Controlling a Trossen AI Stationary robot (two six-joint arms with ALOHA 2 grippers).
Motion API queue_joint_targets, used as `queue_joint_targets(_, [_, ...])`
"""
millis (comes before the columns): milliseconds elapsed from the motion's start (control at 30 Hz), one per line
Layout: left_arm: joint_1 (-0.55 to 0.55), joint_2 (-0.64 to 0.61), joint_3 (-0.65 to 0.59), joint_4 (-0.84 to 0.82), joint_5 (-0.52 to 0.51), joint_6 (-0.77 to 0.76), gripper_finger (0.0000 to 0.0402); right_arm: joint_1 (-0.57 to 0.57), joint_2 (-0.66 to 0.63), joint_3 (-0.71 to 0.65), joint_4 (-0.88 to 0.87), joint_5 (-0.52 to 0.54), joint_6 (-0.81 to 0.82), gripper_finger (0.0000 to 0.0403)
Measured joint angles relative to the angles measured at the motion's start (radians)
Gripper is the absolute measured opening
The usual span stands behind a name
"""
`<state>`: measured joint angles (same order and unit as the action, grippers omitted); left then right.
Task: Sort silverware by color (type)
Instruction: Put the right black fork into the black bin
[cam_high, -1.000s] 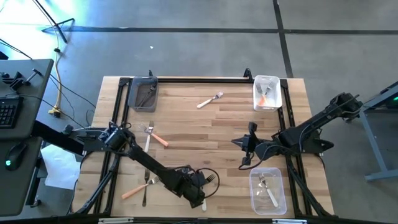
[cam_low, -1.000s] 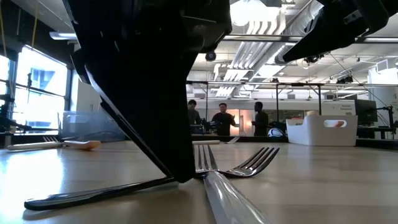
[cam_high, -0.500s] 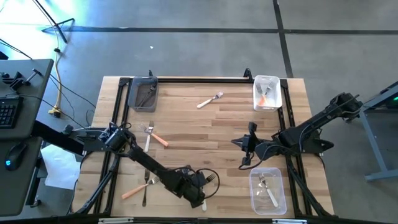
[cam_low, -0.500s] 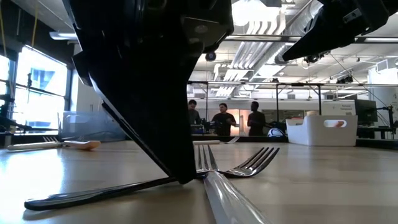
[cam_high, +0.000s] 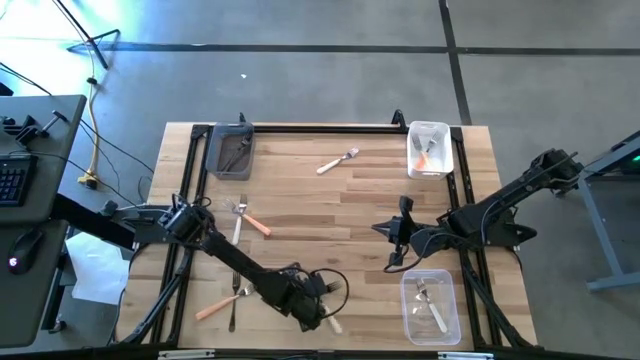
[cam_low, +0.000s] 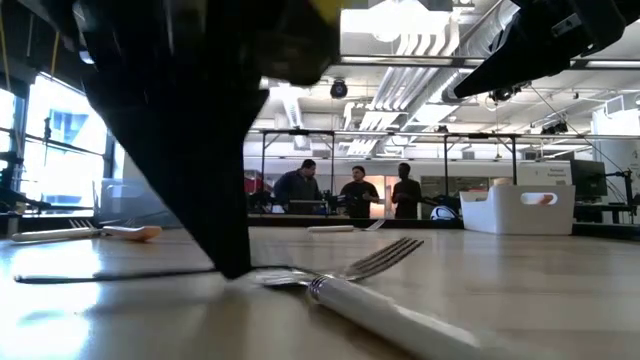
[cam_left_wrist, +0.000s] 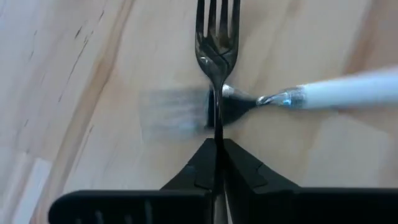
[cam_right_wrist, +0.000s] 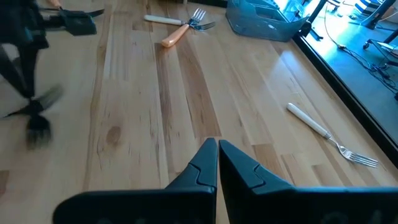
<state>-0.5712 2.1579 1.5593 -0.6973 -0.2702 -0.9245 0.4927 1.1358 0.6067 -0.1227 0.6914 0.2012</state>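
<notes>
My left gripper (cam_high: 318, 300) is near the table's front edge, shut on a dark fork (cam_left_wrist: 217, 37) whose tines point away from it. That fork crosses over the neck of a white-handled fork (cam_left_wrist: 348, 93) lying on the wood; the low view shows the white fork (cam_low: 400, 310) too. More silverware lies loose: a white fork (cam_high: 338, 160) at the far middle, an orange and a white fork (cam_high: 250, 220) at the left, an orange fork (cam_high: 212, 310) and a dark fork (cam_high: 232, 300) at the near left. My right gripper (cam_high: 380, 230) hangs shut over the right middle, touching nothing. My left gripper pinches the dark fork's thin neck (cam_left_wrist: 216, 127), just behind the tines, between its two fingers. The fingers (cam_low: 200, 180) come steeply from above. The handle (cam_low: 110, 273) sticks out about level, low over the table; whether it is clear of the wood I cannot tell.
A grey bin (cam_high: 232, 150) with dark forks stands at the far left. At the far right is a white bin (cam_high: 430, 148) holding an orange fork. A clear bin (cam_high: 430, 305) with white forks stands at the near right. Bare wood lies in the middle.
My left gripper has shut on the dark fork's neck. The dark fork's handle has shifted a little, still about level. The white fork under it has been nudged and turned a little, its tines blurred.
</notes>
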Motion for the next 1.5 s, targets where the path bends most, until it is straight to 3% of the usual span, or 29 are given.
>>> queue_joint_targets(533, [0.008,-0.197,0.005,-0.191,-0.065,-0.025,0.0001,0.0,0.0,0.0,0.0,-0.001,0.0,0.0])
queue_joint_targets(867, [0.073,-0.321,0.006,-0.463,-0.129,-0.072,0.0001,0.0,0.0,0.0,-0.001,-0.005,0.0,0.0])
queue_joint_targets(1167, [0.327,-0.544,-0.023,-0.74,-0.207,-0.061,0.0001,0.0,0.0,0.0,0.002,-0.007,0.003,0.0])
queue_joint_targets(1367, [0.584,-0.79,-0.237,-0.727,-0.294,0.057,0.0001,0.0,0.0,0.0,0.008,-0.007,0.0,0.0])
queue_joint_targets(1500, [0.787,-0.919,-0.433,-0.601,-0.359,0.207,0.0001,0.0,0.0,0.0,0.008,-0.007,-0.019,0.0])
